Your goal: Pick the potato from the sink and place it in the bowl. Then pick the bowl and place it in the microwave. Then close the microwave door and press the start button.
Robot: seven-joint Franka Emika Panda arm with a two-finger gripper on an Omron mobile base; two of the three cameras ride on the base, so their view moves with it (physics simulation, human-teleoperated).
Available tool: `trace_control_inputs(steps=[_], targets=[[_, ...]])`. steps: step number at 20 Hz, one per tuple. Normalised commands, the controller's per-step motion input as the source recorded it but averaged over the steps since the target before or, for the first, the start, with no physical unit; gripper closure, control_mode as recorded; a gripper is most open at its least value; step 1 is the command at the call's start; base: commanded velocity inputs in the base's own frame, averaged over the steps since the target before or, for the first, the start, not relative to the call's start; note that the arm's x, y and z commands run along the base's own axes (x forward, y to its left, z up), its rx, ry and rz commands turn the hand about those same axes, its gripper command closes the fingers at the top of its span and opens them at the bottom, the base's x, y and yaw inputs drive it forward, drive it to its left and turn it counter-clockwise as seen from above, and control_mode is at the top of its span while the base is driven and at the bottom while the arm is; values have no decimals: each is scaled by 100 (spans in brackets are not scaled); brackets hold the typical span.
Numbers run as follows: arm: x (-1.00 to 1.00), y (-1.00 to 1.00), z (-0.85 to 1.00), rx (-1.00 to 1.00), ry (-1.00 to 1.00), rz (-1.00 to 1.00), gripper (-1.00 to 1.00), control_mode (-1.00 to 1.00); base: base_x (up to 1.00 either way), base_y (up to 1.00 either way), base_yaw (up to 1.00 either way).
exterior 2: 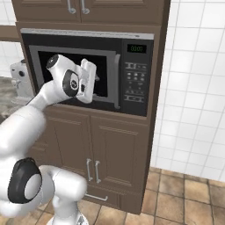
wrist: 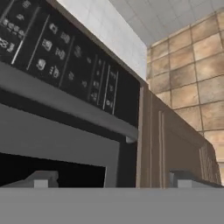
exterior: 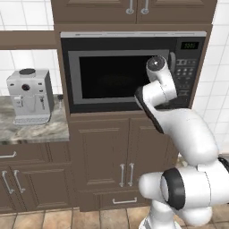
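The gripper (exterior 2: 93, 79) is in front of the microwave door (exterior: 118, 78), and its fingers (wrist: 41, 180) stand wide apart, holding nothing. The door seems shut, so I judge that the step in hand is the start button. The next move calls for a turn toward the keypad (exterior 2: 134, 81) at the right edge of the microwave (exterior 2: 88, 70). Through the dark window I cannot tell whether the bowl is inside.

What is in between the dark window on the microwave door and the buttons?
The door's silver handle stands between the window and the keypad, seen in the right base view.
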Motion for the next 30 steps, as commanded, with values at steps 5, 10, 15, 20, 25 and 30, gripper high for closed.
trace_control_inputs(steps=[5,10,15,20,25,30], targets=[[-100,-43,47,25,0,2,-100,-100,0,0,0],[-83,-95,-21,28,-4,7,-100,-100,0,0,0],[-10,-79,-52,15,-6,9,-100,-100,0,0,0],[2,-55,-19,9,0,1,-100,-100,0,0,0],[1,-12,-9,1,-11,0,-100,-100,0,0,0],[1,8,-16,0,-32,0,-100,-100,0,0,0]])
